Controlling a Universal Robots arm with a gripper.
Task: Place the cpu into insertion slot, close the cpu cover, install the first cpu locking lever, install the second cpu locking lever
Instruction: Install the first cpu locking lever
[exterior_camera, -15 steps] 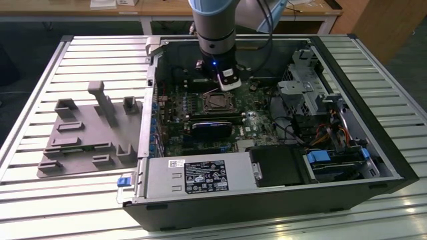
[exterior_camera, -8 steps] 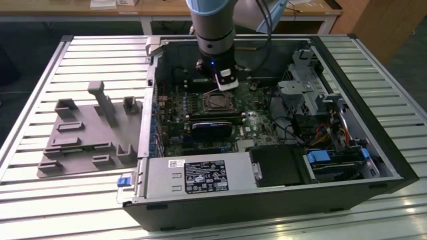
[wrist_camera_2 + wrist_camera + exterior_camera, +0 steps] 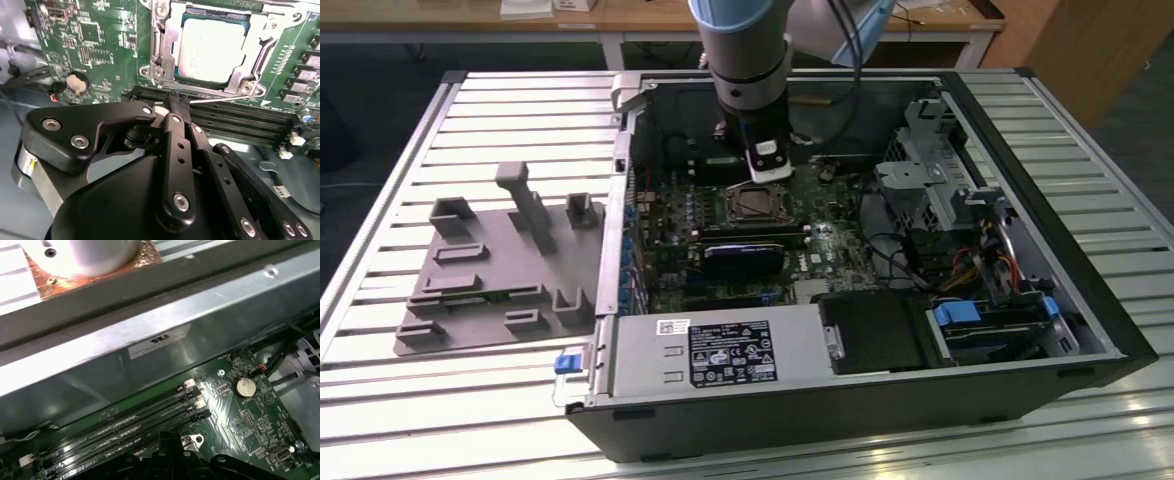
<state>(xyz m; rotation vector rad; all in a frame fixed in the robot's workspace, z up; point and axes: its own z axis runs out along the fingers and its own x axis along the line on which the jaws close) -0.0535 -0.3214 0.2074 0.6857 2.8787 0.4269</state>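
Sitting right beside the locking lever point(image 3: 220, 98), the end effector point(image 3: 176, 102) had its fingers together, hiding the lever's end; the cpu point(image 3: 210, 47) lay flat, edges tucked under the cpu cover point(image 3: 162, 45).

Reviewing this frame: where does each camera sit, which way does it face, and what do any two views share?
Exterior view: off the arm and high up, looking down into the open computer case; the arm and gripper reach down by the insertion slot.
Second wrist view: on the wrist, looking along the gripper at the cpu under its cpu cover.
First wrist view: on the wrist, facing the case wall across the memory slots, with the gripper in front.
Shared: both wrist views show the coin battery and memory slots.
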